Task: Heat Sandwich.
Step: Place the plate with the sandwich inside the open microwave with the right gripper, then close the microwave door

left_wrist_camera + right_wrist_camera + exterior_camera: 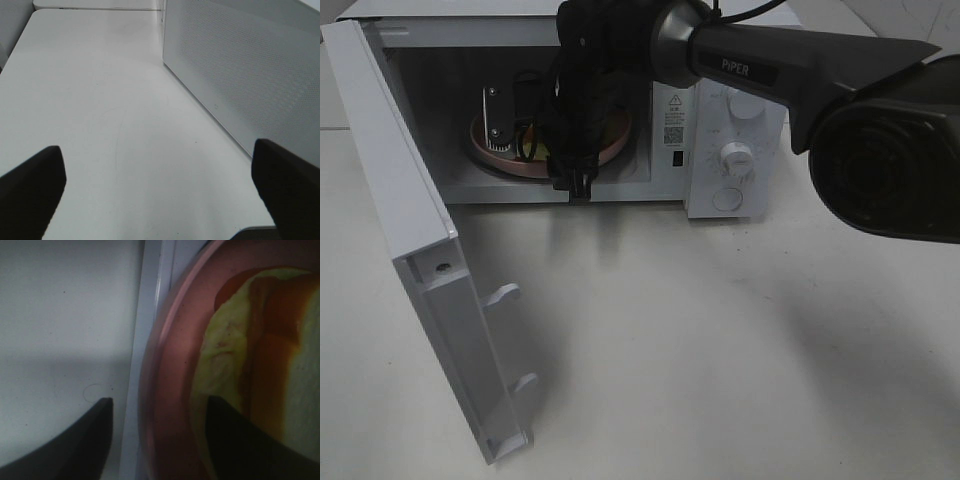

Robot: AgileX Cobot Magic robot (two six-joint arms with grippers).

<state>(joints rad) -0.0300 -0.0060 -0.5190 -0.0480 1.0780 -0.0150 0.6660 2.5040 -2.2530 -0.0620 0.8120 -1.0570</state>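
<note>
The sandwich (260,340) lies on its pink plate (165,365) inside the microwave (430,100), which stands at twelve o'clock on the table (720,350). The plate sits close to the cavity's front lip, probably because that is where an arm reaching in from the front can set it down easily.

The right gripper (159,400) hangs at the plate's six o'clock rim. Its jaws are partly apart and straddle that rim without pinching it (a letting-go posture, I'd guess), and they hold nothing.

The door (420,250) stands swung out toward eight o'clock, which leaves the opening free for that arm. The left gripper (157,147) hovers wide open and empty over bare table beside a perforated white panel. It seems parked clear of the work, perhaps ready for the door.
</note>
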